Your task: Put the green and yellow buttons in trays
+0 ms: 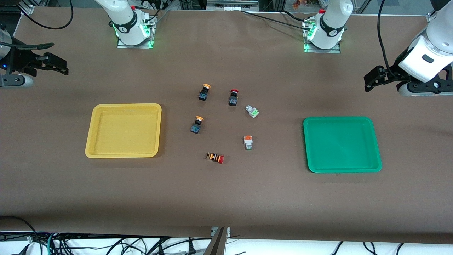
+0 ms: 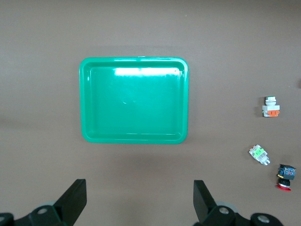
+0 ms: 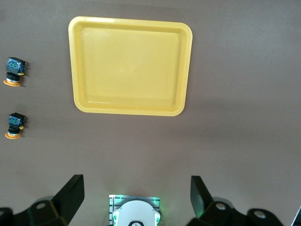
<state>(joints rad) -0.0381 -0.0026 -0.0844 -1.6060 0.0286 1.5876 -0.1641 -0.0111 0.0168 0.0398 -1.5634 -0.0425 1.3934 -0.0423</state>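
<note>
Two yellow-capped black buttons point(image 1: 204, 92) point(image 1: 196, 124) and two white-grey buttons, one with green parts point(image 1: 252, 111) point(image 1: 248, 142) and one with orange parts, lie mid-table between the yellow tray point(image 1: 124, 130) and the green tray point(image 1: 341, 144). Both trays hold nothing. My left gripper point(image 1: 368, 83) hangs open and empty in the air past the green tray, at the left arm's end of the table. Its wrist view shows the green tray point(image 2: 134, 100) and both white-grey buttons point(image 2: 271, 107) point(image 2: 259, 155). My right gripper point(image 1: 62, 65) hangs open and empty at the right arm's end. Its wrist view shows the yellow tray point(image 3: 130, 66) and both yellow buttons point(image 3: 14, 70) point(image 3: 14, 125).
A red-capped black switch point(image 1: 233, 97) stands beside the farther yellow button. A red-capped switch with an orange-striped body point(image 1: 215, 157) lies nearest the front camera. The arm bases point(image 1: 129, 28) point(image 1: 325, 32) stand along the table's back edge.
</note>
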